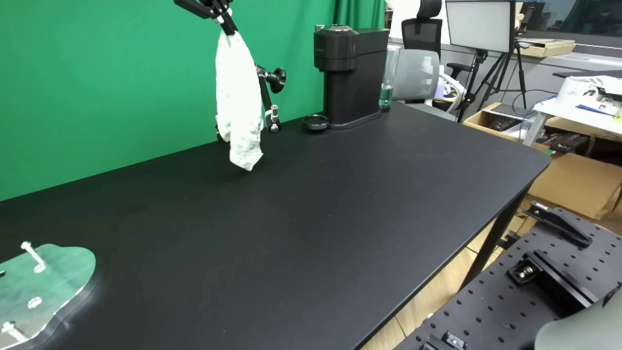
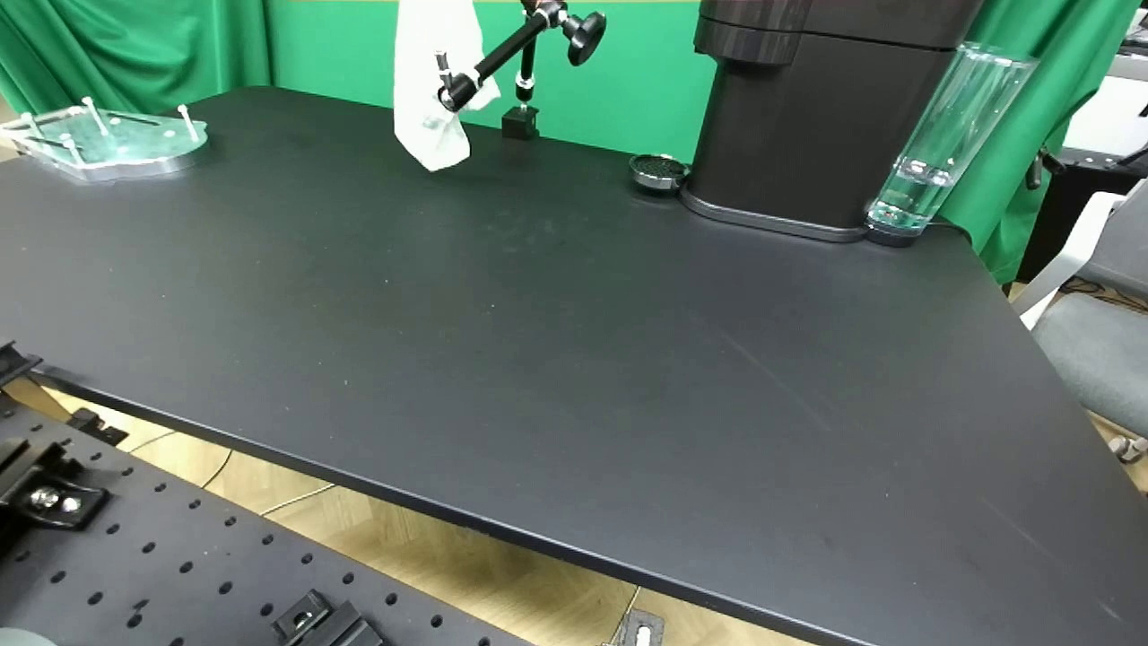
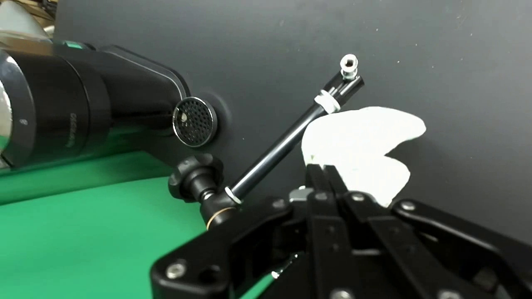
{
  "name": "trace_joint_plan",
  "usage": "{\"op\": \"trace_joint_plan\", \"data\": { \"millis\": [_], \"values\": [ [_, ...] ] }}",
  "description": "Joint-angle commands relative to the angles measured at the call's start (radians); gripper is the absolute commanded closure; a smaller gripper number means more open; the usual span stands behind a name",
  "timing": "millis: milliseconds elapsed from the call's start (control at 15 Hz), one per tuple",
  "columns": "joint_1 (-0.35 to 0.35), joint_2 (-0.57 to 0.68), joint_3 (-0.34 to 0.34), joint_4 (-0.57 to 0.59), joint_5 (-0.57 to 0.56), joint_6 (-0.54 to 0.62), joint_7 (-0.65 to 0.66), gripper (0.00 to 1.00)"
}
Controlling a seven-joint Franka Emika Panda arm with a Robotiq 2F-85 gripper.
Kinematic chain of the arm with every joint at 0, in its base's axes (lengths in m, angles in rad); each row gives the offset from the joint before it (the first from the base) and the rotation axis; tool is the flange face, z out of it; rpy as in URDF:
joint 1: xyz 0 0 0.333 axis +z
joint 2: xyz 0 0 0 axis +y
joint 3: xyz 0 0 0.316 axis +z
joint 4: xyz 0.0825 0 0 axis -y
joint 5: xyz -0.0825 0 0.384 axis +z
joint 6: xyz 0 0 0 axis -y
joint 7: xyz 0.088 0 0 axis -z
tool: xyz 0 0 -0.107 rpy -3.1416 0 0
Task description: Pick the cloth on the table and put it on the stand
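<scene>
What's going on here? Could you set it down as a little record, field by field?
Held item: rumpled white fabric cloth, hanging down
Held by: black two-fingered gripper, closed on the cloth's top
Nearby: black thin-limbed jointed stand, right by the cloth
Cloth touching stand: cannot tell
Status: cloth not yet released onto the stand
Surface: matte black flat table
Also on table: tall black boxy machine; pale green translucent flat board with white pegs
</scene>
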Motion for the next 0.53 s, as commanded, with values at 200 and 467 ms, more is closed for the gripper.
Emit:
{"op": "trace_joint_plan", "data": {
  "millis": [200,467],
  "values": [
    [-0.024,-0.204,0.012,-0.241,-0.029,-0.062,0.252,0.99],
    [-0.075,-0.258,0.010,-0.342,-0.006,-0.057,0.338,0.99]
  ]
}}
